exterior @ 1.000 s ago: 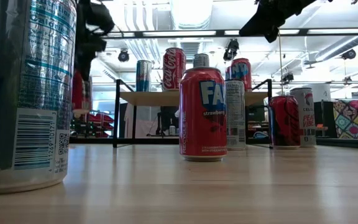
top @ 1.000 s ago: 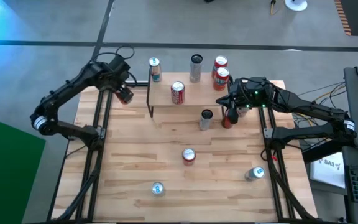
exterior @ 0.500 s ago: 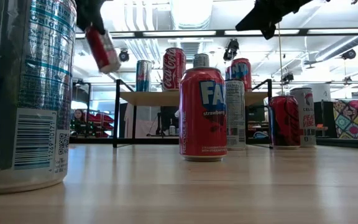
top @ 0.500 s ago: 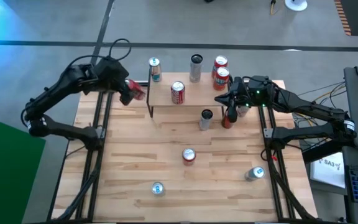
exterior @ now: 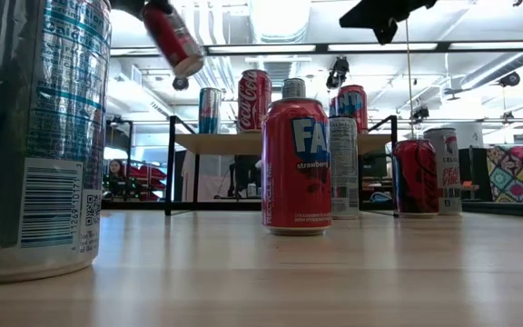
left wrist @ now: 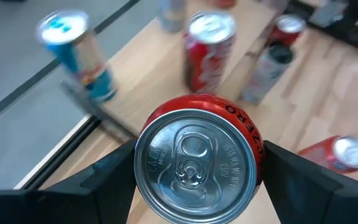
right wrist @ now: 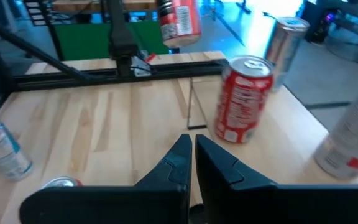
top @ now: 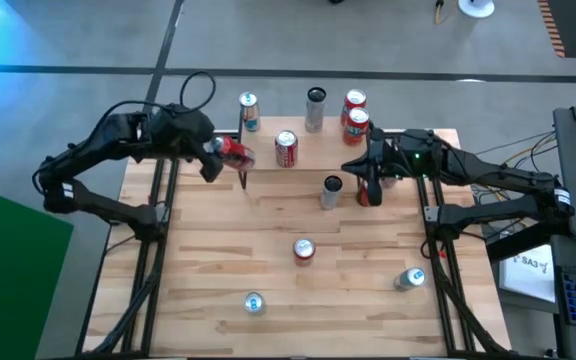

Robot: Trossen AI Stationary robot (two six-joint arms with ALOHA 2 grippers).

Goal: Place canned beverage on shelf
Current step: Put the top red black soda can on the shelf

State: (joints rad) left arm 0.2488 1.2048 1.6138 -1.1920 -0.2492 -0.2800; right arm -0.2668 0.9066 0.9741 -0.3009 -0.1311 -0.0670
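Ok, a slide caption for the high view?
Left tool carries a red can toward the shelf.

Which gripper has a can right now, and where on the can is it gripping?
The left gripper holds a red can by its sides, a finger on each side, tilted in the air near the shelf. The right gripper is shut and empty.

Counting twelve cans (top: 303, 250) all told: five up on the one shelf (top: 318, 150), six down on the surface (top: 218, 260), and a single red can (top: 233, 151) aloft.
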